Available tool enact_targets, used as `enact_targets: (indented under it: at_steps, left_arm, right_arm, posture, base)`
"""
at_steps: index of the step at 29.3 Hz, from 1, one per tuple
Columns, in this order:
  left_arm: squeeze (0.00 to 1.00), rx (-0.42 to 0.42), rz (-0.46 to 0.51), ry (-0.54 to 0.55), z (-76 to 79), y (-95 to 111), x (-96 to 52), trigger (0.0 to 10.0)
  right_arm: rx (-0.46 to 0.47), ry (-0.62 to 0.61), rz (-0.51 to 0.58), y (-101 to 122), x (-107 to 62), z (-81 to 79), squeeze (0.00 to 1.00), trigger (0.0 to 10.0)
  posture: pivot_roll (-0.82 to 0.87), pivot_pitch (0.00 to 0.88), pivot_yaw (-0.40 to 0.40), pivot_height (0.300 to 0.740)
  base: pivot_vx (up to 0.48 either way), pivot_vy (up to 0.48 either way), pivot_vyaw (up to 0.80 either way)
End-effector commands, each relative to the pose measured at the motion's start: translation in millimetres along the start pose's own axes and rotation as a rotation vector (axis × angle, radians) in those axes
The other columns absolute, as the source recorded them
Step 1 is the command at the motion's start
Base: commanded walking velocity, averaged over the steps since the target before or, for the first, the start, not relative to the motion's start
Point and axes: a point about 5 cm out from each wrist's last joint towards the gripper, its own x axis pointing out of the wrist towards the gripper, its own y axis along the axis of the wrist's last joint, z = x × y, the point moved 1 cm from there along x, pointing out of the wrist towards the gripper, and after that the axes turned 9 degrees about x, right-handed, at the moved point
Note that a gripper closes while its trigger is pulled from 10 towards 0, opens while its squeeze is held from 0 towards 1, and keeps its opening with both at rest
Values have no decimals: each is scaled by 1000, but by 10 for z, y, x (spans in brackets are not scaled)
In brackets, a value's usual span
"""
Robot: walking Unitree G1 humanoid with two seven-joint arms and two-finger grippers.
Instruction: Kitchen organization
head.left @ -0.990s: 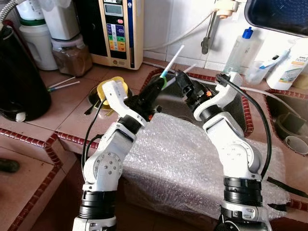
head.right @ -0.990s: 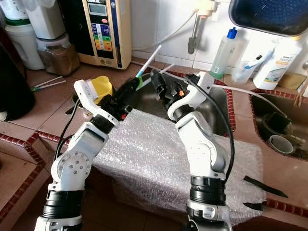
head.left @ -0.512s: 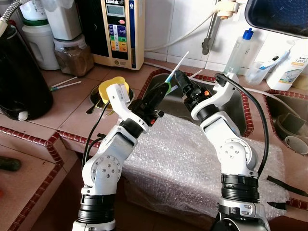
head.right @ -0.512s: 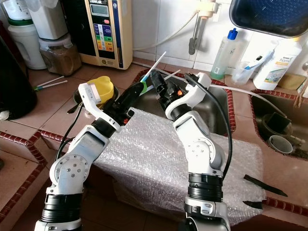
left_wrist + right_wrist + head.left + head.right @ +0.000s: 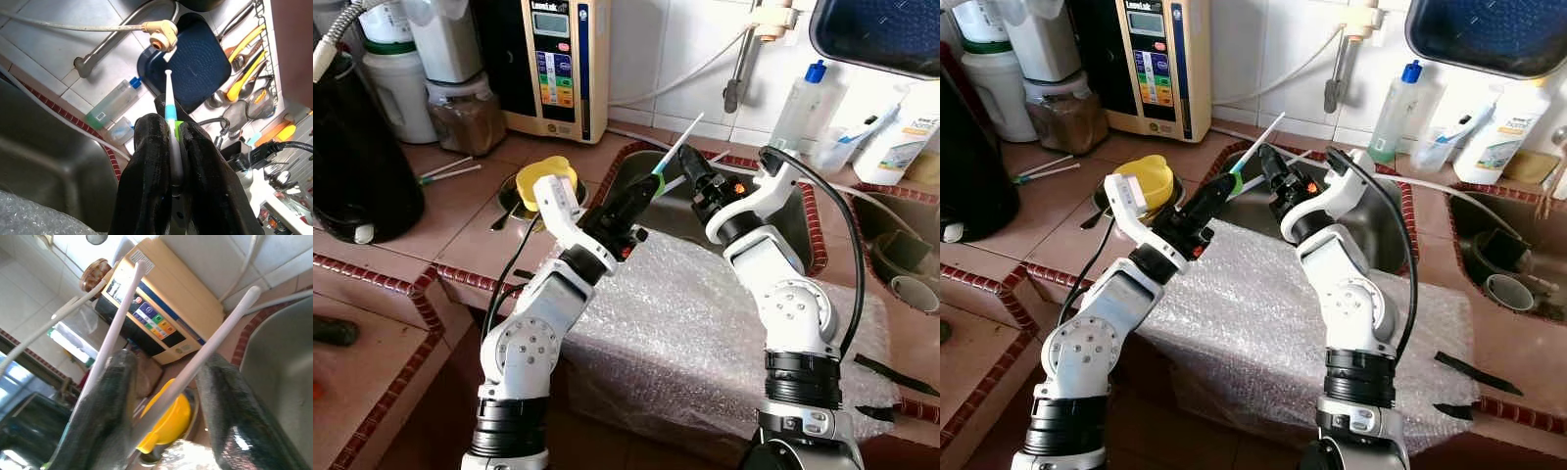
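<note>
Tiled counter (image 5: 460,220), steel sink (image 5: 671,201), apparently kitchen

The sink (image 5: 773,211) sits at the back of the surface (image 5: 460,230), and a sheet of bubble wrap (image 5: 685,323) hangs over the front edge, just before the sink. Left of the sink is a bowl (image 5: 540,179), with two sticks (image 5: 445,169) lying further left. Behind them, against the wall, stands a water machine (image 5: 558,64) (a jar (image 5: 462,113) is just beside it on the left). A bottle (image 5: 798,103) stands behind the sink, to the right.
</note>
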Motion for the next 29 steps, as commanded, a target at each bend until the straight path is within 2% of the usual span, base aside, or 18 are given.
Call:
enact_targets:
  at_steps: [1,13,14,15,16,17,18,23,24,25,29]
  left_arm:
    - [0,0,17,-36,71,40,10,0]
    - [0,9,-1,-16,21,19,-7,0]
    - [0,10,-5,-11,14,13,-9,627]
    - [0,21,-18,4,-8,-6,-15,4471]
    - [0,24,-20,6,-13,-10,-16,6863]
    - [0,24,-20,6,-13,-10,-16,6863]
    - [0,24,-23,10,-22,-19,-19,10000]
    - [0,45,-38,49,-67,-43,-27,10000]
    - [729,74,-51,100,-126,-55,-35,10000]
    - [1000,83,-52,119,-150,-56,-38,10000]
    - [1000,60,-54,126,-174,-72,-44,10000]
  right_arm:
    - [57,-18,-10,-38,22,-1,0,0]
    - [84,-40,-23,-57,25,26,0,0]
    - [82,-43,-21,-47,27,29,0,0]
    - [80,-49,-16,-31,29,36,0,0]
    - [80,-50,-15,-28,29,38,0,0]
    - [80,-50,-15,-28,29,38,0,0]
    - [78,-54,-11,-19,29,43,0,0]
    - [68,-77,5,4,25,66,0,0]
    - [63,-87,12,13,21,78,0,0]
    - [60,-90,14,17,20,80,0,0]
    - [45,-103,20,26,20,93,0,0]
  posture:
    - [37,0,-21,740]
    - [41,0,-24,740]
    - [41,0,-24,740]
    - [41,0,-24,740]
    - [41,0,-23,740]
    - [41,0,-23,740]
    - [40,0,-23,740]
    - [40,0,-21,740]
    - [40,0,-23,740]
    - [40,0,-23,740]
    - [40,0,-24,740]
  base:
    - [0,0,0]
    - [0,0,0]
    - [0,0,0]
    - [0,0,0]
    - [0,0,0]
    - [0,0,0]
    - [0,0,0]
    - [0,0,0]
    - [0,0,0]
    - [0,0,0]
    - [0,0,0]
